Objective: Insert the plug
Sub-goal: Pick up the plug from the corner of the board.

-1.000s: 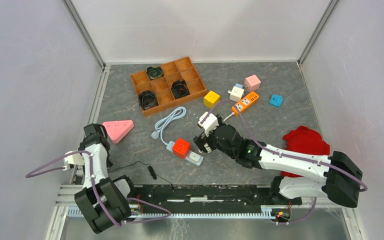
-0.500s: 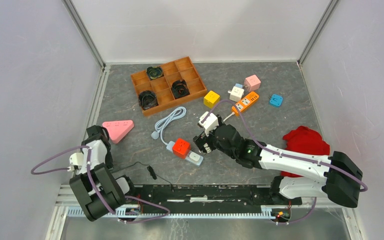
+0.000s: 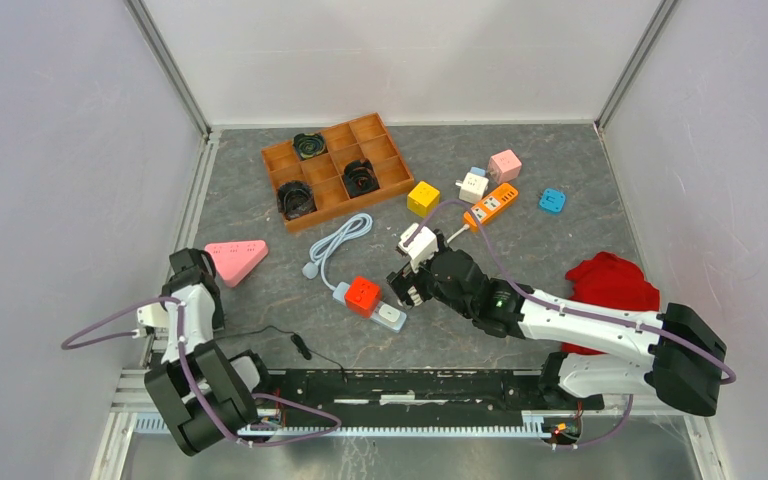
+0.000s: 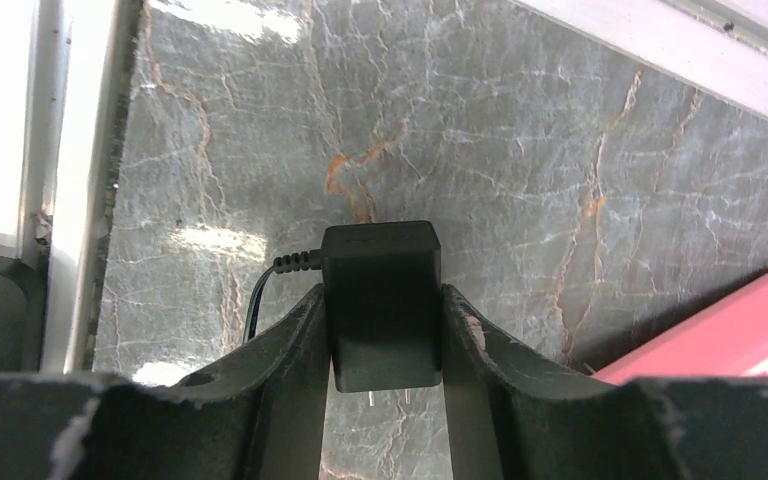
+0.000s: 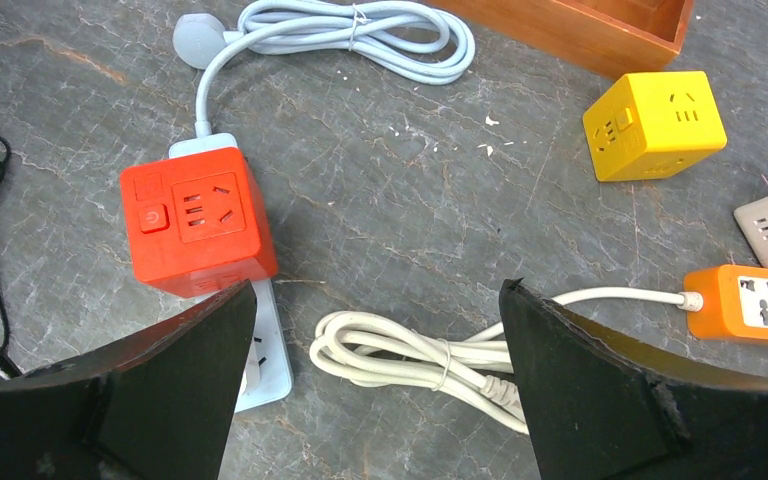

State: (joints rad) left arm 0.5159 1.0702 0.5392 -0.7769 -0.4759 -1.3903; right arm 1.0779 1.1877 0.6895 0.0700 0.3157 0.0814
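Black plug (image 4: 381,310) gripped by left end effector (image 4: 382,292) (cord leftward).

power symbol, on red socket cube (image 5: 198,222) button (image 5: 152,217)

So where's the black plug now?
In the left wrist view, the black plug sits in the left gripper, at the left edge of the table, beside the pink socket.

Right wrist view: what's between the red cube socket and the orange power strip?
Right wrist view shows a bundled white cord there, attached to the orange power strip.
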